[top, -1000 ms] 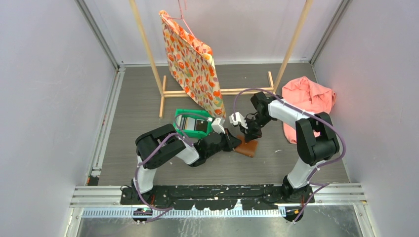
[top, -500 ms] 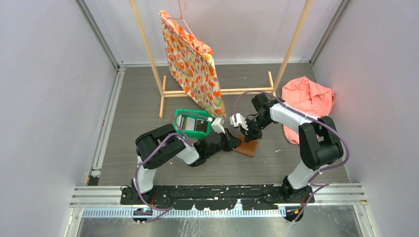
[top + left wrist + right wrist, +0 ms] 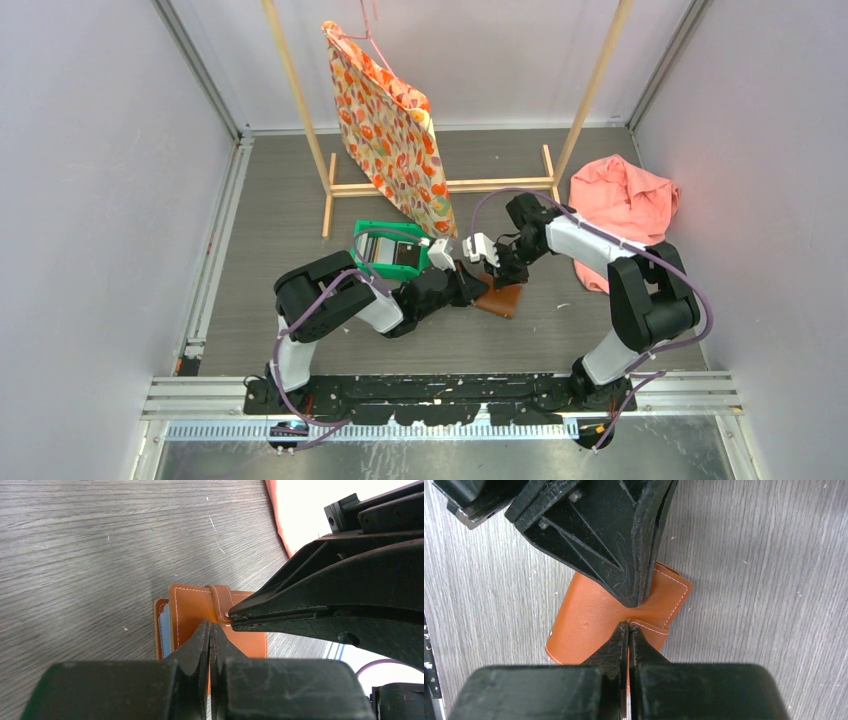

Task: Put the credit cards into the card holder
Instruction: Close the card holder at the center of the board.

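Observation:
The card holder [image 3: 501,300], a brown leather wallet, lies folded on the grey floor between my arms. In the left wrist view [image 3: 195,612] its strap tab [image 3: 220,602] wraps over the top edge, and a light blue credit card [image 3: 163,630] shows edge-on inside. My left gripper [image 3: 210,626] is shut, its tips on the wallet's outer face. My right gripper [image 3: 628,625] is shut, its tips at the edge of the strap [image 3: 651,632]. The two grippers meet tip to tip over the wallet. Other cards are not clearly visible.
A green plastic bin [image 3: 362,240] with dark and grey contents stands just left of the left gripper. A wooden rack [image 3: 440,186] with a hanging flowered bag [image 3: 390,140] is behind. A pink cloth [image 3: 625,200] lies at the right.
The right arm's elbow has swung a little to the right and its gripper has stayed in place on the wallet. The left arm and the wallet have stayed in place.

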Robot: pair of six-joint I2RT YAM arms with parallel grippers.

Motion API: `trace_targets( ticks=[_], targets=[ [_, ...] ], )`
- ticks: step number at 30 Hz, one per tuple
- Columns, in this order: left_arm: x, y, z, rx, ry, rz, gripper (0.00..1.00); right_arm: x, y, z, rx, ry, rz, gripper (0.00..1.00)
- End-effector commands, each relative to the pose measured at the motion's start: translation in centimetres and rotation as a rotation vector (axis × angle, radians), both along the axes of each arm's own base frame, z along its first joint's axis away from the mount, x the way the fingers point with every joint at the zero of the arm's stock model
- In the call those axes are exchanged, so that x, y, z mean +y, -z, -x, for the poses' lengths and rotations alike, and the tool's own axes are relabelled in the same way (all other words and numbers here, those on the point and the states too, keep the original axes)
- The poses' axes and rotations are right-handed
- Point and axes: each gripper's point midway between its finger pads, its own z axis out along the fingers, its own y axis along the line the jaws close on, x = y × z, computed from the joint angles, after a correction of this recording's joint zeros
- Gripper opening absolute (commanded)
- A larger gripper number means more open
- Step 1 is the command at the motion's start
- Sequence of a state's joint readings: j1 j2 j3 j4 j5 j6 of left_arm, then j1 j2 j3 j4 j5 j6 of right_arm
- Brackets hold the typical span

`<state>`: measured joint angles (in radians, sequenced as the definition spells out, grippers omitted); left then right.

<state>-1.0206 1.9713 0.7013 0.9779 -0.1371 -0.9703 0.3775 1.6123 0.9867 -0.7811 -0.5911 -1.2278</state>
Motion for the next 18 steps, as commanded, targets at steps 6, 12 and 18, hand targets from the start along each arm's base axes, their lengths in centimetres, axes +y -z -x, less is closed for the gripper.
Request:
trace_targets(
  ticks=[6, 12, 18],
  targets=[
    [3.6, 6.0, 0.3, 0.082, -0.048, -0.210, 0.00, -0.7, 1.1, 2.1, 0.021, -0.037, 0.059, 0.01],
    [3.5, 6.0, 0.3, 0.082, -0.046, -0.208, 0.00, -1.3, 1.3, 3.1, 0.025, -0.057, 0.073, 0.01],
    [3.5, 6.0, 0.2, 0.082, -0.047, -0.209, 0.00, -1.7, 2.0, 4.2, 0.051, -0.070, 0.086, 0.01]
  ],
)
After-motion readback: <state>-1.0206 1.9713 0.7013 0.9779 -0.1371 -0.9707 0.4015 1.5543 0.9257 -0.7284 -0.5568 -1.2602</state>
